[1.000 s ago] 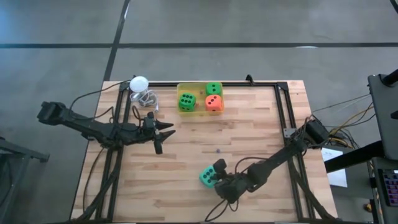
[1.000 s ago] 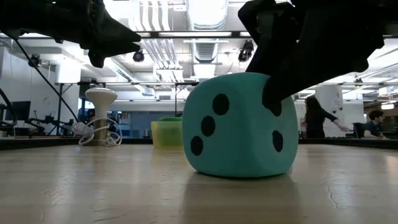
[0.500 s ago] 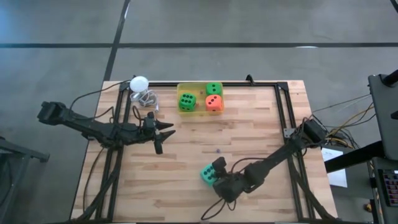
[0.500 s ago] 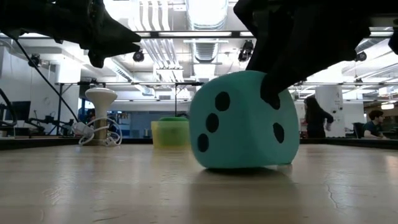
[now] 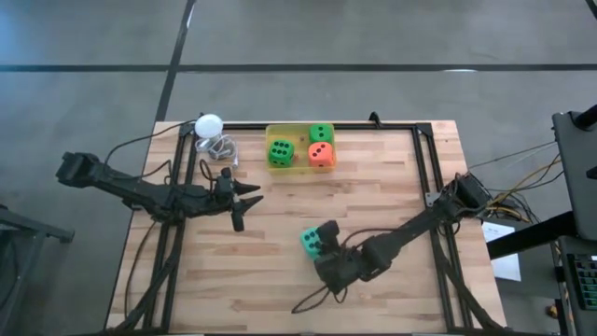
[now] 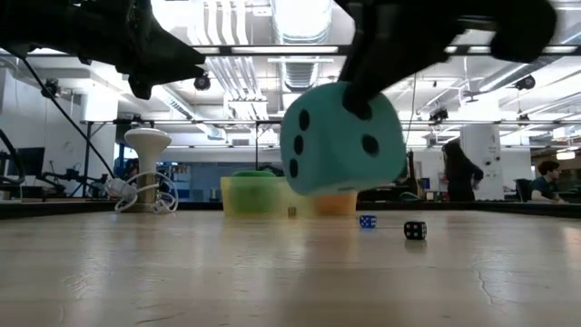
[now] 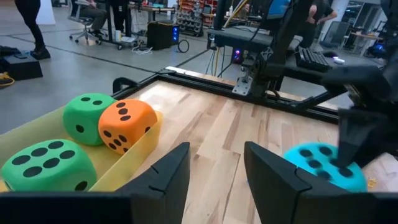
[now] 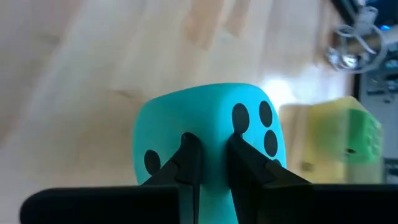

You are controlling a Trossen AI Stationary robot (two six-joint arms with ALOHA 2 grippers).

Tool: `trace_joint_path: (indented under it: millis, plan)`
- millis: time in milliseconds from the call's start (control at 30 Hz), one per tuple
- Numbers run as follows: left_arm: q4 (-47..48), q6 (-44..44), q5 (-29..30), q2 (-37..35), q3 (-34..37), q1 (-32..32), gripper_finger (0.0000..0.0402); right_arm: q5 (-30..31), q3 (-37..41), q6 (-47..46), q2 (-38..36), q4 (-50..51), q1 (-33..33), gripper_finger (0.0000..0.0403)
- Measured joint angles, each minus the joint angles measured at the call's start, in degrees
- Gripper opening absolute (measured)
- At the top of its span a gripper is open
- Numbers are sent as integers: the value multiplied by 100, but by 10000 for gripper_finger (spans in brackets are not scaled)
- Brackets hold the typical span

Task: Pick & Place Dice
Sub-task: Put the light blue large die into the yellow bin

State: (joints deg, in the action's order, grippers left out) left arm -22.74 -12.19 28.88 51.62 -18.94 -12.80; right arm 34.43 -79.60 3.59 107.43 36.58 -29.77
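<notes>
Pinching the teal die [image 5: 312, 241] between its two dark fingers [image 8: 189, 163], the right gripper [image 5: 322, 247] is holding it clear of the bench [image 5: 373, 196]; the low view is showing open air under the cube [image 6: 341, 138], and the fingers are pressing into its soft face with only a narrow gap between them. From this gripper, the yellow tray [image 5: 297, 166] is lying well apart, out past the held die toward the bench's far edge, and it is carrying the other three dice: one bright green die [image 5: 280, 151], a second bright green die [image 5: 321, 133] and the orange die [image 5: 321, 155], the orange one sitting just beside the second green one. The left gripper [image 5: 250, 199] is hanging above the bench with its fingers spread partway and nothing between them; seen from it, the tray [image 7: 127, 163] with its green and orange dice is lying near, and the teal die [image 7: 323, 165] is showing farther off in the other arm's grip. Beyond the left gripper, near the bench's far corner, a white ball [image 5: 208, 124] is resting on a small stand with a coiled cable [image 5: 216, 147] beside it. Behind the held die, two tiny dice [image 6: 414, 230] are sitting on the bench top. People are standing in the room beyond the bench.
</notes>
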Motion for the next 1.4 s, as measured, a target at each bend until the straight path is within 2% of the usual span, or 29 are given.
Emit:
trace_joint_path:
  millis: [233,467,700,833,1000,1200,1400]
  plan:
    - [7,1,0,-4,0,1,155,104,-89,141,-433,106,584,40]
    - [48,41,-11,-11,2,2,155,-69,-61,655,-1214,-64,1582,32]
    - [48,44,-9,-14,2,4,155,-1078,-58,1657,-1598,-799,2879,25]
    - [55,162,-7,-15,2,4,155,-1659,-58,2208,-1493,-1307,3589,24]
    - [91,219,-4,-15,1,4,155,-2247,-52,2372,-1091,-1796,4429,20]
    - [118,452,2,-15,2,4,155,-2440,-52,2472,-604,-2467,4969,13]
    - [170,494,2,-15,2,39,155,-2594,-232,2533,-179,-2585,5265,9]
